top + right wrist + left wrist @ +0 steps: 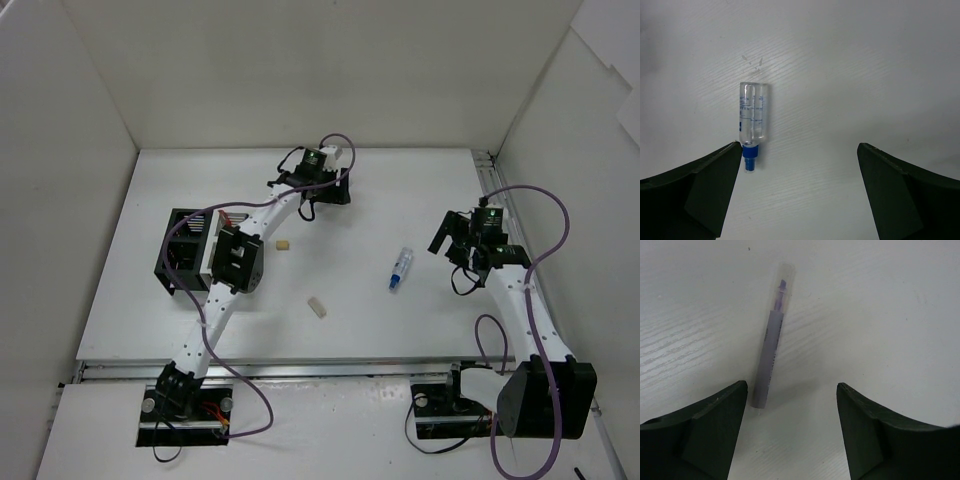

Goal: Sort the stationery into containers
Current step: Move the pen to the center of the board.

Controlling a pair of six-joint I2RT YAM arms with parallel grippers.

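Observation:
My left gripper [300, 175] is open at the table's far middle. In the left wrist view [792, 400] a grey pen with a clear cap [771, 350] lies flat on the table, its end just beside the left finger. My right gripper [447, 238] is open and empty. In the right wrist view [799, 160] a clear tube with a blue cap [752, 122] lies close to the left finger; it also shows in the top view [400, 268]. The black container [180, 250] stands at the left. The white container [226, 215], holding red items, is mostly hidden under my left arm.
Two beige eraser blocks lie on the table, one [283, 243] right of the containers and one [317, 307] nearer the front. White walls enclose the table on three sides. Purple cables loop over both arms.

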